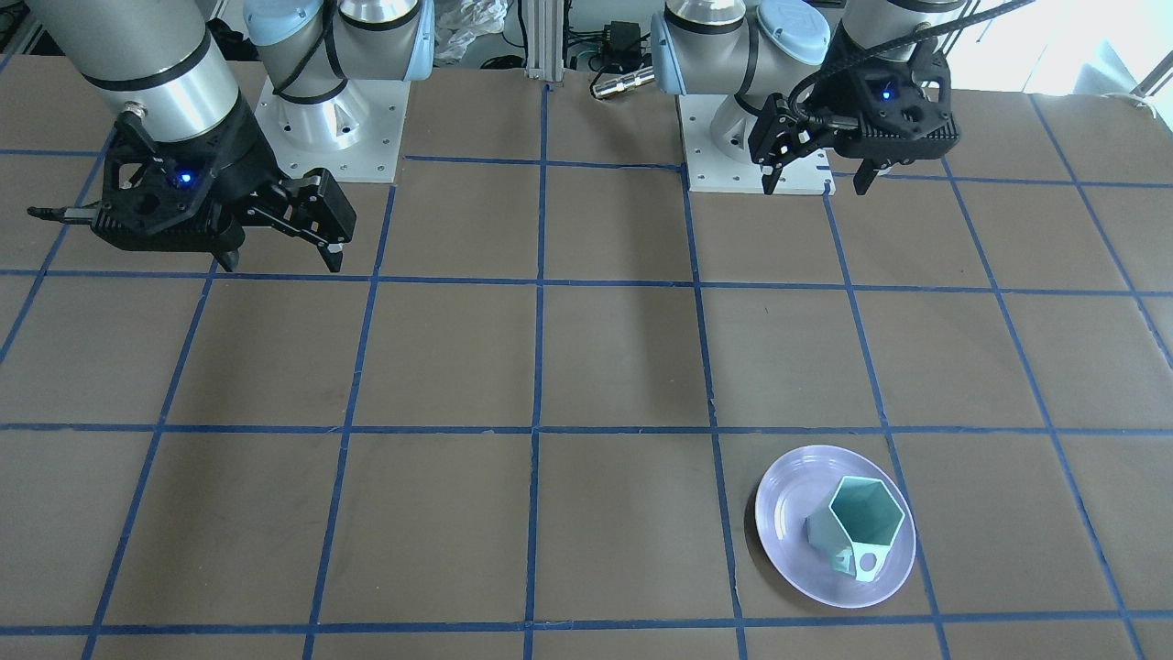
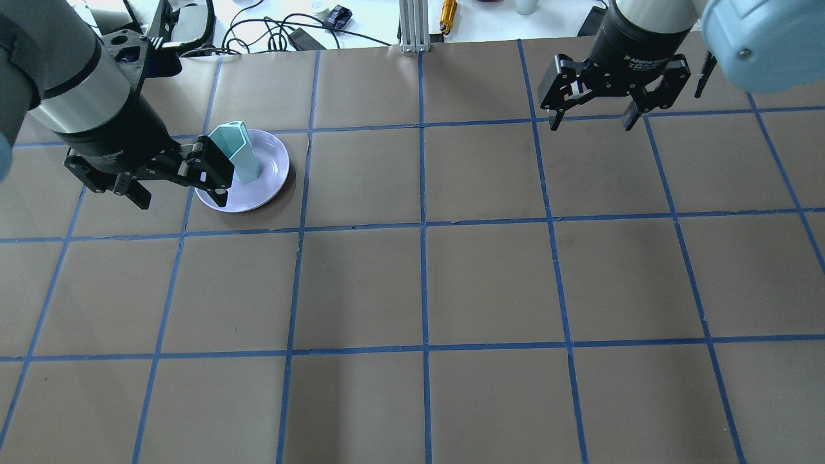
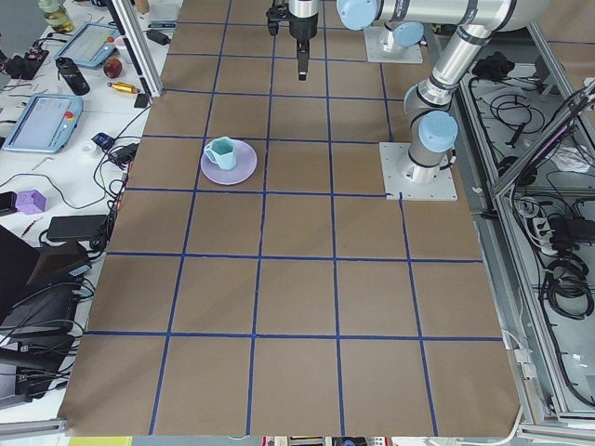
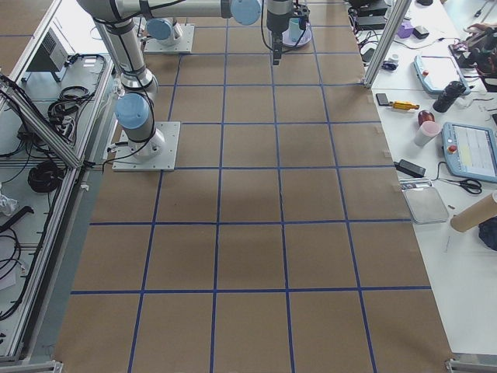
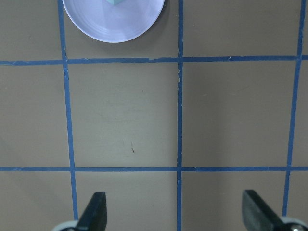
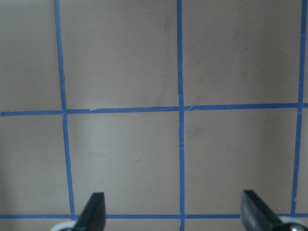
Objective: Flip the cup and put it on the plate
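Observation:
The pale mint-green cup (image 1: 857,522) stands upright on the lavender plate (image 1: 793,495), its hexagonal rim up and its handle towards the operators' side. Both also show in the overhead view, the cup (image 2: 235,151) on the plate (image 2: 267,161), and in the exterior left view (image 3: 221,151). My left gripper (image 1: 816,183) is open and empty, raised well above the table and back from the plate; in the overhead view it (image 2: 180,201) overlaps the plate's near edge. Its wrist view shows the plate (image 5: 113,24) at the top edge. My right gripper (image 2: 591,125) is open, empty and far from the plate.
The table is brown with a blue tape grid. The two arm bases (image 1: 330,119) (image 1: 742,137) are bolted at the robot's side. Cables and small tools (image 2: 303,32) lie beyond the far table edge.

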Tool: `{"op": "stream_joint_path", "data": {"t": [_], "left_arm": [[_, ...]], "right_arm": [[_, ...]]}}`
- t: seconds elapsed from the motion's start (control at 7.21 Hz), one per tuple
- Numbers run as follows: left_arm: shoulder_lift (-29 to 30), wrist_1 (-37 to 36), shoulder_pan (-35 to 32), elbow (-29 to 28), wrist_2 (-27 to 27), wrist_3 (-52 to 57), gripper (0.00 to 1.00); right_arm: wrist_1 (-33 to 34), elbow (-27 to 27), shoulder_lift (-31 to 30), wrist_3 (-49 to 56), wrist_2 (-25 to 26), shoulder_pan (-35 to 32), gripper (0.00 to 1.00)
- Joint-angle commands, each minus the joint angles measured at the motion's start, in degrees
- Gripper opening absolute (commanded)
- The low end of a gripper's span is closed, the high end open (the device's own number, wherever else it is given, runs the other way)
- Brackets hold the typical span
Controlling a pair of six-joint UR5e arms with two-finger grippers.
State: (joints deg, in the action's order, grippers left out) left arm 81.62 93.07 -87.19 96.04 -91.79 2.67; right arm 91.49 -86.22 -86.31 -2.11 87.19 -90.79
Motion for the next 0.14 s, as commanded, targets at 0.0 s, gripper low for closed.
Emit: {"op": "stream_joint_path", "data": {"t": [0.0], "left_arm": [[-0.05, 0.00, 0.00, 0.03, -0.06, 0.14, 1.00]], "right_arm": [[0.00, 0.00, 0.00, 0.00, 0.00, 0.00, 1.00]]}}
